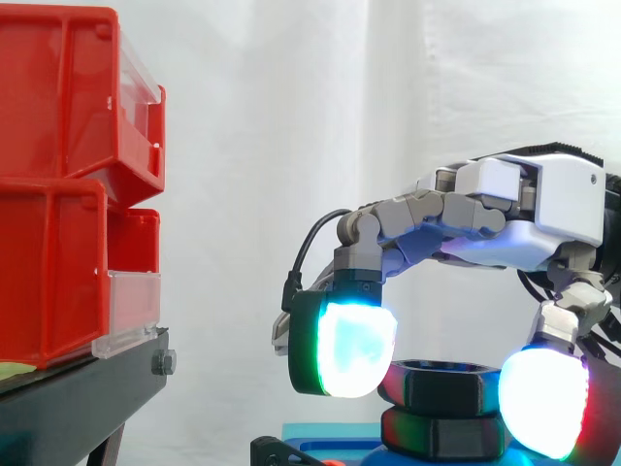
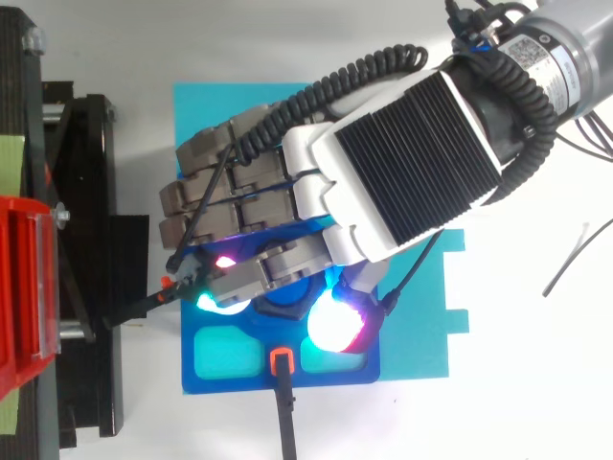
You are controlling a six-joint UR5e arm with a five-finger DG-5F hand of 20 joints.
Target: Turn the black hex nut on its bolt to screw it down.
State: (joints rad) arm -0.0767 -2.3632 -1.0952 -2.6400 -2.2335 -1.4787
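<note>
Side view's got the black hex nut (image 1: 441,383) stacked on a second nut (image 1: 437,432); top view adds the blue base (image 2: 316,376). The hand's (image 1: 543,209) curled fingers (image 1: 354,348) pinch the top nut at 9 and 3 o'clock.

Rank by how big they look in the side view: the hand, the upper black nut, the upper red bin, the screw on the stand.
1. hand
2. upper red bin, cut off at the edge
3. upper black nut
4. screw
The hand may sit nearer the camera, so first place is unsure.
</note>
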